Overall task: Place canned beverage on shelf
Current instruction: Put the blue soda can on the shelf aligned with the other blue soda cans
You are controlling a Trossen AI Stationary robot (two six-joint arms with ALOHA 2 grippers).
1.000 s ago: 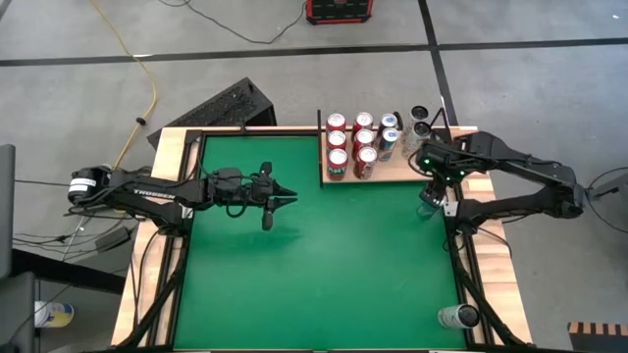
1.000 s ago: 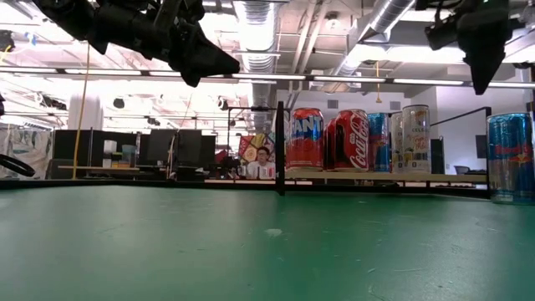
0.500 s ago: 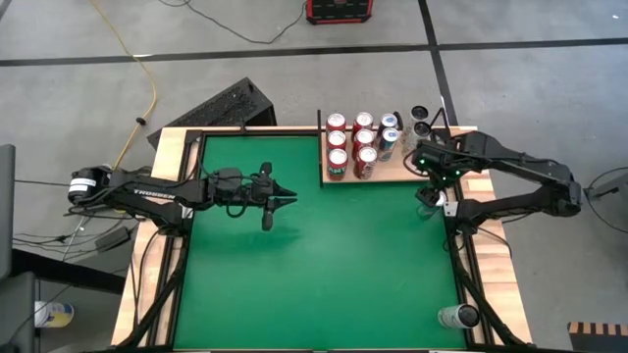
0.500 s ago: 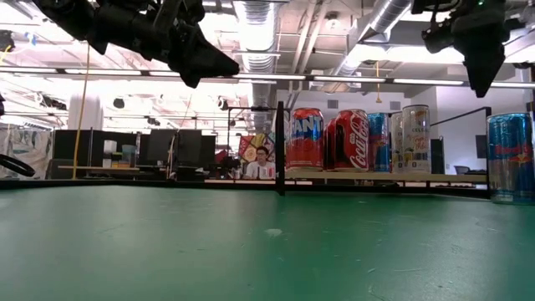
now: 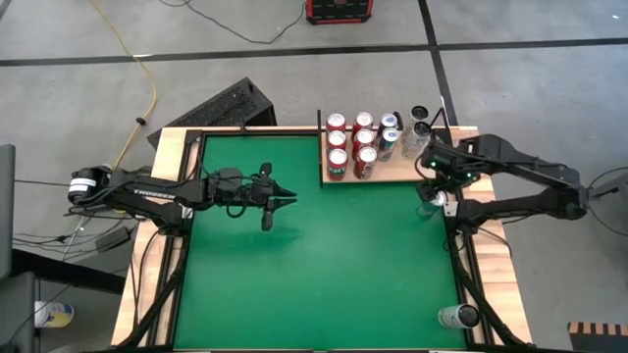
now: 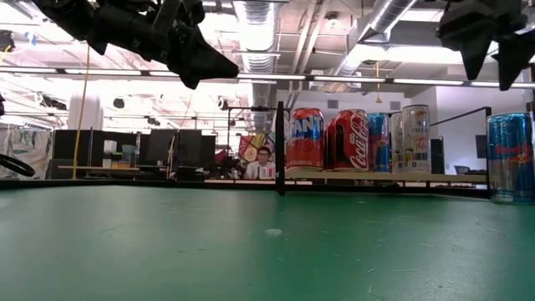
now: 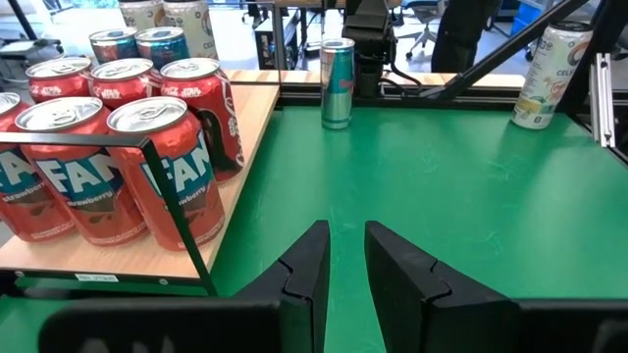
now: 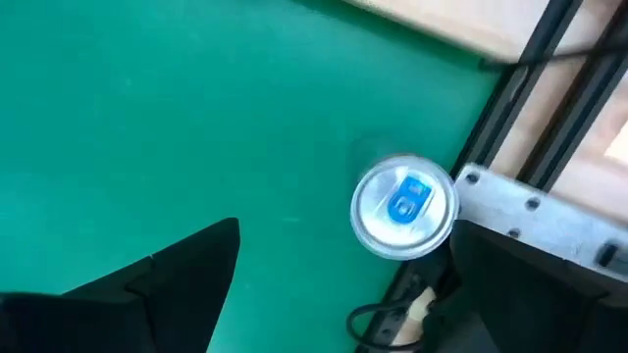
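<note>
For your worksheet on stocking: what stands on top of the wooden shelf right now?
The shelf carries upright cans: red ones in rows, with blue and pale cans behind. The low view shows only the front row; rear cans are mostly hidden. A slim blue can stands off it, on the green table.

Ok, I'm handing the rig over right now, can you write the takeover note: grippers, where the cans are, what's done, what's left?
Right gripper: open, empty, hovering above the slim blue can, which stands upright on the green table by the right edge, just off the shelf.
Left gripper: slightly open, empty, waiting over the table's left half.
Done: red cans and slim cans already on the shelf.
Left: grasp the blue can and shelve it. Another can stands at the near right corner.
</note>
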